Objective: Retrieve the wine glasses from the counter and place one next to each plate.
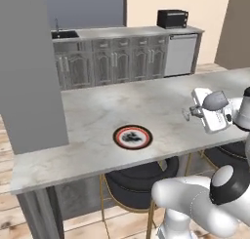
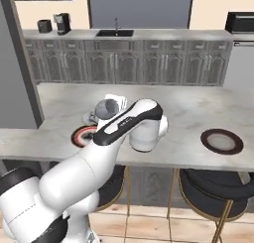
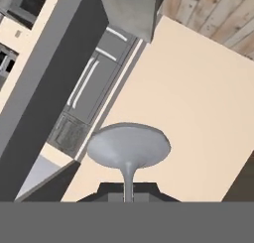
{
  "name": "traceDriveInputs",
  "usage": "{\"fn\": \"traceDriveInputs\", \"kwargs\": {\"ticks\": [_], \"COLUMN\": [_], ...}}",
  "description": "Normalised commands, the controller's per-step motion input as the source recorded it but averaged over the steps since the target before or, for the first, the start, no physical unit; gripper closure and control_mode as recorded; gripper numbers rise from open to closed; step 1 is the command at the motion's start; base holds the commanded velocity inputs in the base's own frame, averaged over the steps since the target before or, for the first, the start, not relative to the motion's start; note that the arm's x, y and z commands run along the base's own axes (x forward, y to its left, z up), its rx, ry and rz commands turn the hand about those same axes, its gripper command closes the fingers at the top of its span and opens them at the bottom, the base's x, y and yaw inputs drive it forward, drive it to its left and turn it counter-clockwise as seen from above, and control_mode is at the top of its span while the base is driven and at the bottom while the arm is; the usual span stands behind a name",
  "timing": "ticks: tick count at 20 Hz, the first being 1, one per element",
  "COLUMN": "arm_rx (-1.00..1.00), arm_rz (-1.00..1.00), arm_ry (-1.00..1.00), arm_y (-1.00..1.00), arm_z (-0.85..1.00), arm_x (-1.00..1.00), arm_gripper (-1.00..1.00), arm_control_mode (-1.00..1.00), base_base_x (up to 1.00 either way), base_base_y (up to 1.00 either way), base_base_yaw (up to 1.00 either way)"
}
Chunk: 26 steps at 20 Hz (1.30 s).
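My gripper (image 1: 198,111) is shut on the thin stem of a clear wine glass (image 1: 214,101), which hangs tilted almost on its side above the marble counter (image 1: 97,111). The glass is up and to the right of the red-orange plate (image 1: 133,136). In the right base view the wine glass (image 2: 106,108) and gripper (image 2: 98,116) sit just behind that plate (image 2: 80,136), half hidden by my arm. The dark brown plate (image 2: 222,141) lies far to the right. In the hand view the wine glass (image 3: 129,147) rises from my gripper (image 3: 128,191).
Black round stools (image 1: 139,180) (image 2: 218,186) stand under the counter's near edge. A grey column (image 1: 29,72) rises at the left end. The back counter carries a sink (image 2: 114,33), a coffee machine (image 2: 61,22) and a black oven (image 1: 172,18).
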Motion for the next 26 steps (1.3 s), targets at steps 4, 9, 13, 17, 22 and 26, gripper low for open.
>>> {"fn": "traceDriveInputs", "kwargs": {"ticks": [4, 9, 13, 17, 22, 26], "arm_rx": [0.00, 0.00, 0.00, 0.00, 0.00, 0.00], "arm_rz": [0.00, 0.00, 0.00, 0.00, 0.00, 0.00], "arm_ry": [0.00, 0.00, 0.00, 0.26, 0.30, 0.25], "arm_y": [0.00, 0.00, 0.00, -0.08, -0.23, -0.27], "arm_z": [0.00, 0.00, 0.00, -0.09, -0.02, -0.01], "arm_x": [0.00, 0.00, 0.00, 0.32, 0.49, 0.59], "arm_gripper": [1.00, 1.00, 1.00, 1.00, 1.00, 1.00], "arm_control_mode": [1.00, 1.00, 1.00, -1.00, -1.00, -1.00], "base_base_x": [0.00, 0.06, 0.19, 0.00, 0.00, 0.00], "base_base_y": [-0.23, -0.25, -0.10, 0.00, 0.00, 0.00], "base_base_yaw": [0.40, 0.39, 0.18, 0.00, 0.00, 0.00]}}
